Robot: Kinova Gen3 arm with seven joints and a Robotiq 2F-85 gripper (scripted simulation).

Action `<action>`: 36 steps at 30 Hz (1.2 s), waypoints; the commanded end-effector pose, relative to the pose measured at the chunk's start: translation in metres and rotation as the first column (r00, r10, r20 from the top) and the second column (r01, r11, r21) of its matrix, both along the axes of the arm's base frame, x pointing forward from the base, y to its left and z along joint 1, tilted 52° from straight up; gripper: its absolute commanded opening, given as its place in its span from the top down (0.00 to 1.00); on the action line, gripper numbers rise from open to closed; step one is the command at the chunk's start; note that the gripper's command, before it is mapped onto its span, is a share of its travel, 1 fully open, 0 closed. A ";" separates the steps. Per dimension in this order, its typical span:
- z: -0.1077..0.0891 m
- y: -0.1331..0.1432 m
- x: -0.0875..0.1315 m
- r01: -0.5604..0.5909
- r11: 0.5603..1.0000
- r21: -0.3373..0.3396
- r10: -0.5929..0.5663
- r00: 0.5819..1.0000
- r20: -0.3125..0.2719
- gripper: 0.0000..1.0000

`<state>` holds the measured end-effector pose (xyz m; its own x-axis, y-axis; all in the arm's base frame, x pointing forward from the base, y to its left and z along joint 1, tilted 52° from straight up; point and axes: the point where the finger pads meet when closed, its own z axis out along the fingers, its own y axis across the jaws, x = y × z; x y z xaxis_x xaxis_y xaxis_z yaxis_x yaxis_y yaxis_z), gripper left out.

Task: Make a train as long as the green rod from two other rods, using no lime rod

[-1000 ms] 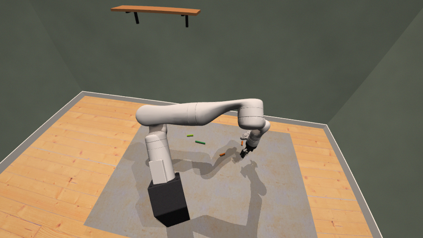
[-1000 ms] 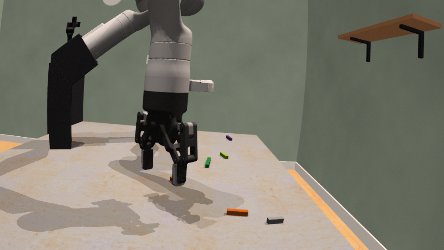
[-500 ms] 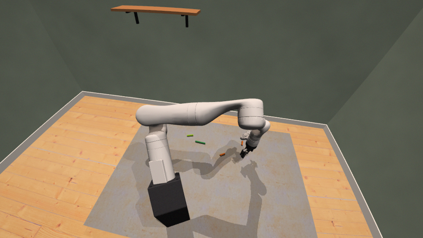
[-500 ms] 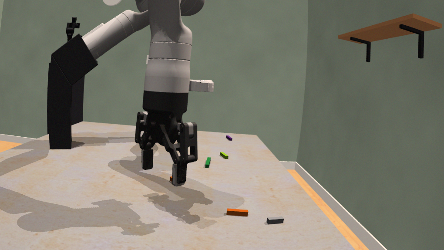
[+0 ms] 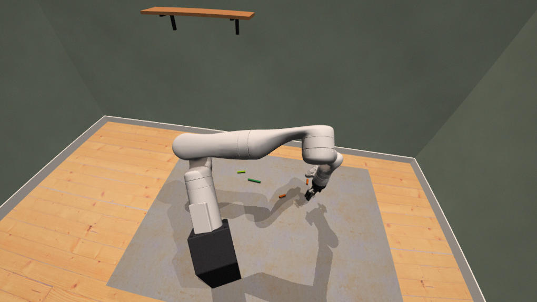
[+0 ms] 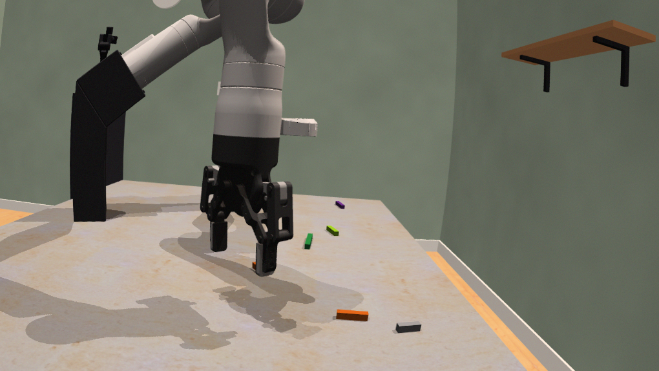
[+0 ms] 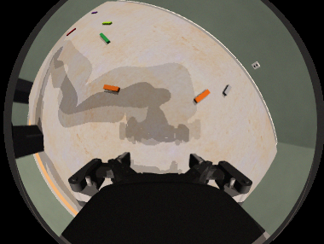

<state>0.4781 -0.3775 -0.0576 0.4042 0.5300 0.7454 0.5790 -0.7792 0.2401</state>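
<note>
Your pincer is spread wide with nothing in it, low center in the wrist view. Looks like the pair you want is the two oranges: one orange rod sits up and right, slanting up-right, the other orange rod up and left, nearly crosswise.

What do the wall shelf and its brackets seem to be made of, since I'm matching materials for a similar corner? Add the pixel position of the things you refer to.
The shelf board (image 5: 199, 12) (image 6: 585, 40) looks like wood, perhaps veneer, smoothly finished: warm brown, with no clear grain visible. The brackets (image 5: 237, 27) (image 6: 625, 66) could be painted metal, judging by their slim, dark, L-shaped arms; plastic is possible.
</note>
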 end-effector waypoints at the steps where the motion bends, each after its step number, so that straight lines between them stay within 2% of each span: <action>1: 0.001 -0.001 0.000 0.002 1.000 -0.001 -0.002 1.000 0.000 0.00; 28: 0.001 -0.001 0.000 0.002 1.000 -0.002 -0.002 1.000 0.000 0.00; 36: 0.008 0.005 0.004 0.007 1.000 -0.008 -0.007 1.000 -0.010 0.00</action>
